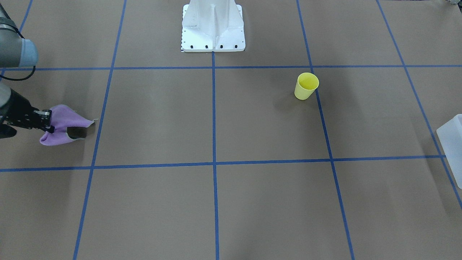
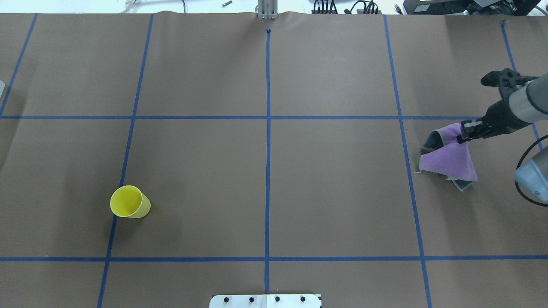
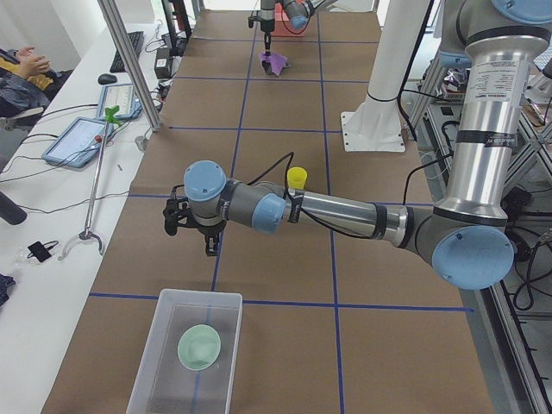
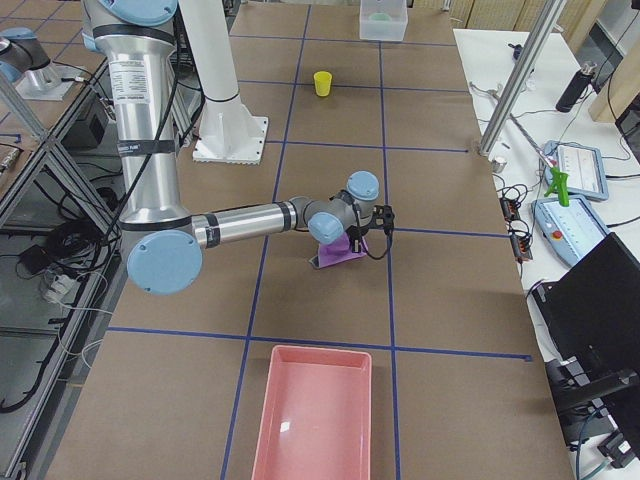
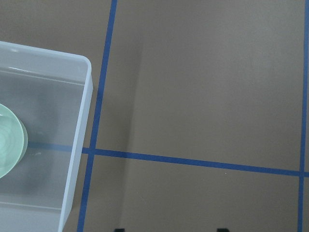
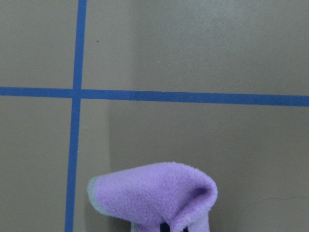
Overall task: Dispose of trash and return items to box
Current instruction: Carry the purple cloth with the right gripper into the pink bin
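Two grippers are in play. The right gripper (image 2: 464, 133) is pressed together on the top fold of a purple fleece cloth (image 2: 449, 161), which drapes down from the pinch on the right half of the brown-papered table (image 2: 265, 184). I cannot tell whether its lower corners touch the paper. The right wrist view shows only the cloth's rounded fold rising from the bottom edge.

The left gripper (image 3: 191, 235) hangs over bare table, near the translucent white plastic box with rounded corners (image 3: 164, 345). In the left wrist view its two dark fingertips (image 5: 118, 230) sit spread wide at the bottom edge, with nothing between them. A pale green bowl (image 3: 199, 347) lies inside the box, which sits at the table's left end.

The small plain yellow tapered cup (image 2: 129, 202) stands upright, mouth up, on the left half. It is just beside a blue tape line (image 2: 122, 171), well apart from both grippers and from the box. A pink rectangular tray (image 4: 268, 420) rests at the right end.
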{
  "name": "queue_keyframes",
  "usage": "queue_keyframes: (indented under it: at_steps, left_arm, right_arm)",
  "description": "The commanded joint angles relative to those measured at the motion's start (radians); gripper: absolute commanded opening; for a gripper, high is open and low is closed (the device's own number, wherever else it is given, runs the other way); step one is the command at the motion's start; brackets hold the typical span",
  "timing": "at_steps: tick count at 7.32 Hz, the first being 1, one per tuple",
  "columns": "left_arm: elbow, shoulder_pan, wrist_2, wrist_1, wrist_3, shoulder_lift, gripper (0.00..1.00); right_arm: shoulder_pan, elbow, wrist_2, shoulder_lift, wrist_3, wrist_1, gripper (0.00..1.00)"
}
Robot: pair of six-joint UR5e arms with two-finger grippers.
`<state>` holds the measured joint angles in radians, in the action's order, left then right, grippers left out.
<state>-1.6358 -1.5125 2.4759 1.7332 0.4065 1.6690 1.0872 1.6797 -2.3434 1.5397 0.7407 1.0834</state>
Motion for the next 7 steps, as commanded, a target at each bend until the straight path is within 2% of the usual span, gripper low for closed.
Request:
queue_keyframes:
  at_steps: [1, 3, 5, 6, 7]
  left_arm:
    - [0.001, 0.000, 0.000, 0.000, 0.000, -0.002, 0.71]
    - [0.002, 0.000, 0.000, 0.000, 0.000, -0.002, 0.71]
    - [-0.002, 0.000, 0.000, 0.008, -0.001, -0.021, 0.71]
    - [-0.001, 0.000, 0.000, 0.011, -0.002, -0.022, 0.71]
    - [0.002, 0.000, 0.000, 0.011, -0.003, -0.023, 0.71]
  right_arm:
    - [0.255, 0.038, -0.182, 0.112, -0.202, 0.007, 0.00]
    - [0.455, 0.028, -0.182, 0.262, -0.569, 0.059, 0.00]
    - [0.625, 0.025, -0.122, 0.252, -0.938, 0.333, 0.00]
    - [0.690, 0.018, -0.031, 0.209, -1.094, 0.452, 0.00]
    - [0.739, -0.042, 0.033, 0.129, -1.227, 0.540, 0.00]
